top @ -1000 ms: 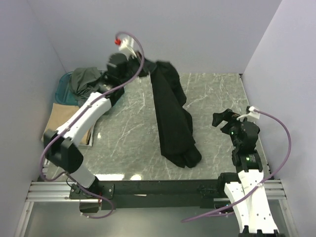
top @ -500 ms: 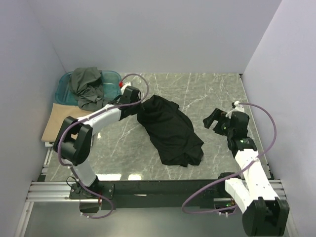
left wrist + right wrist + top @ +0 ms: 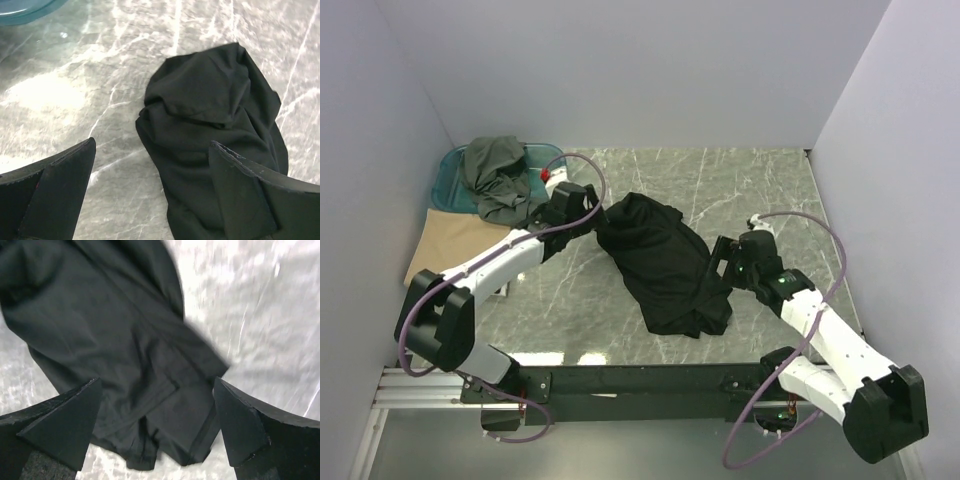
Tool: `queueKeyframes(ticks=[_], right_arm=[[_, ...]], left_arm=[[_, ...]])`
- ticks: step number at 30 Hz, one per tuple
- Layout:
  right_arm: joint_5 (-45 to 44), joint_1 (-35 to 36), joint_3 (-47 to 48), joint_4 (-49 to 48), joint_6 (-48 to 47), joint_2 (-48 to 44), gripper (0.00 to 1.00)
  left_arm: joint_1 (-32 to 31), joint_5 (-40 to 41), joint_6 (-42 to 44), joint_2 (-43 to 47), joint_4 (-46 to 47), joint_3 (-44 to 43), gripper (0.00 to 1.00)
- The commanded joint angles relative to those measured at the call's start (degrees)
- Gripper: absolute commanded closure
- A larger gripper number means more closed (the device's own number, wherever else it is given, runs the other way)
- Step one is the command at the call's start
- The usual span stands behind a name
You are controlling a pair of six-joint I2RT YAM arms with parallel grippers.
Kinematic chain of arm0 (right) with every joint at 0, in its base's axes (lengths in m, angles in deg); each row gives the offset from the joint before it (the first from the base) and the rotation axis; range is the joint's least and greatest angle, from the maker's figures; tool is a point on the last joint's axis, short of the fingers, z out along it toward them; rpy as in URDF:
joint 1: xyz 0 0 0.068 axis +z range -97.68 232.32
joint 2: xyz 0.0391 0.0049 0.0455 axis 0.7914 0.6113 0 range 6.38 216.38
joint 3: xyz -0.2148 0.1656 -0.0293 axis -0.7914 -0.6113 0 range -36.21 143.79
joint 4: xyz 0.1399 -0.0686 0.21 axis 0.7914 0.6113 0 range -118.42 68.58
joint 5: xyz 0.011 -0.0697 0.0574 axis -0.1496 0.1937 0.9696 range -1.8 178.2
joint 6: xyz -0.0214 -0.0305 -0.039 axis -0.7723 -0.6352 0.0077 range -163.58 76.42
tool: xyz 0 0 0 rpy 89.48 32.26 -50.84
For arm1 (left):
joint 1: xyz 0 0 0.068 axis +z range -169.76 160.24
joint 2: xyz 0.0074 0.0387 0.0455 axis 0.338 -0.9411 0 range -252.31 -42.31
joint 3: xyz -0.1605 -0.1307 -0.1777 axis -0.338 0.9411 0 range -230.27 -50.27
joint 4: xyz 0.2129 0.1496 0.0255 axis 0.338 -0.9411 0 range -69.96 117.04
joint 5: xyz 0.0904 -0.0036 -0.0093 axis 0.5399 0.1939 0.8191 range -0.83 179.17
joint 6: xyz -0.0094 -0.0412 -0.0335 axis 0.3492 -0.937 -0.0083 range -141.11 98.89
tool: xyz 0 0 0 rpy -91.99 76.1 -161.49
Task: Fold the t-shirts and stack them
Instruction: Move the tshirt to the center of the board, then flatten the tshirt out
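Arm bases are bolted to the mounting rail (image 3: 640, 381) at the near edge of the table (image 3: 760, 190).

The right arm (image 3: 815, 325) is reached in leftward from the near right. The right pincer (image 3: 157, 385) is held wide open, with its fingers (image 3: 62, 422) spread over the near-right end of the black t-shirt (image 3: 665, 265). Nothing is clamped between them. Contact with the cloth cannot be judged, as the wrist view is blurred.

The black t-shirt is lying crumpled on the middle of the table, in a long heap running from far left to near right. Bunched folds are seen at its near end and a rounded lump at its far end. It is not folded.

The left arm (image 3: 490, 262) is stretched from the near left across to the far-left end of that heap. The left pincer (image 3: 152, 150) is also spread wide and empty. Marble is seen through part of the gap, with the black cloth across the rest. In the top view it is set just beside the shirt's far-left edge; whether the cloth is touched cannot be told.

The tan-beige t-shirt (image 3: 440, 240) is laid flat at the left edge of the table, partly covered by the left arm. It is kept apart from the black one.

Further back, at the far left, the dark grey-olive t-shirt (image 3: 492, 172) is heaped in the teal tub (image 3: 446, 170), with part draped over the tub's near rim. The tub is placed just beyond the tan-beige t-shirt.
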Motion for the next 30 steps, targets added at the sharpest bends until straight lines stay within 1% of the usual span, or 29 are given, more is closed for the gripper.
queueKeyframes(ticks=[1, 3, 5, 10, 11, 13, 14, 16, 17, 18, 19, 20, 21, 23, 24, 25, 27, 28, 29, 30], right_arm=[[-7.16, 3.2, -0.98, 6.36, 8.16, -0.16, 0.03], [-6.64, 4.61, -2.48, 7.51, 11.06, -0.77, 0.03], [-5.76, 5.57, -4.76, 7.86, 13.6, -1.57, 0.04], [-5.75, 6.72, -8.28, 6.38, 15.99, -1.31, 0.05], [-5.84, 6.72, -8.63, 4.72, 16.25, -0.78, 0.06], [-6.02, 6.72, -9.43, 2.78, 16.6, 1.5, 0.07], [-5.67, 6.72, -9.52, 0.51, 16.35, 2.46, 0.07], [-5.4, 6.72, -9.34, -1.7, 16.08, 5.54, 0.08], [-5.14, 6.81, -9.08, -3.63, 15.56, 6.86, 0.09], [-5.23, 6.81, -8.03, -4.26, 15.29, 9.57, 0.11], [-5.31, 6.72, -7.41, -4.78, 14.94, 11.07, 0.15], [-5.32, 6.81, -6.8, -6.1, 14.68, 12.48, 0.19], [-4.79, 6.9, -5.66, -6.63, 14.33, 14.84, 0.33], [-4.88, 6.99, -4.6, -7.51, 13.36, 16.35, 0.49], [-5.22, 6.99, -3.46, -7.17, 13.18, 16.8, 0.73], [-6.71, 7.07, -2.76, -6.55, 12.57, 16.54, 0.84], [-9.08, 7.25, -0.92, -3.92, 12.21, 13.83, 1.0], [-11.27, 7.16, -0.21, -2.87, 11.43, 12.51, 1.0], [-12.6, 7.16, 0.58, -0.59, 11.16, 11.01, 1.0], [-13.48, 7.25, 1.98, 0.47, 10.64, 7.78, 1.0]], left_arm=[[0.04, -4.45, 5.17, -0.34, 4.42, 1.13, 0.0], [0.04, -6.82, 6.32, -2.89, 5.21, 0.43, 0.0], [0.04, -7.36, 6.59, -6.48, 6.01, -0.45, 0.02], [0.39, -9.91, 7.03, -14.22, 6.36, -6.24, 0.12], [0.39, -10.09, 6.94, -16.41, 5.93, -7.12, 0.17], [0.47, -10.52, 6.94, -18.18, 5.83, -8.71, 0.23], [0.56, -10.96, 6.85, -19.24, 6.27, -8.89, 0.33], [0.91, -11.58, 6.77, -20.12, 6.53, -9.15, 0.42], [0.92, -11.93, 6.59, -20.65, 6.8, -9.24, 0.55], [1.0, -12.28, 6.59, -20.83, 7.5, -8.98, 0.62], [1.26, -12.55, 6.68, -21.18, 7.59, -9.06, 0.71], [1.35, -12.72, 6.33, -21.61, 7.85, -8.98, 0.96], [1.35, -13.07, 6.06, -21.71, 7.77, -9.15, 0.99], [1.53, -13.43, 6.32, -21.45, 7.85, -9.15, 0.99], [1.62, -12.99, 6.15, -21.01, 7.85, -8.98, 0.99], [1.71, -12.9, 6.15, -20.31, 7.59, -8.89, 0.99], [1.62, -12.64, 6.15, -16.97, 8.03, -7.23, 0.99], [1.62, -12.72, 6.15, -15.48, 8.55, -6.61, 0.99], [1.53, -12.99, 6.15, -12.07, 8.73, -5.82, 0.99], [1.53, -13.25, 5.98, -10.12, 9.17, -3.99, 0.99]])
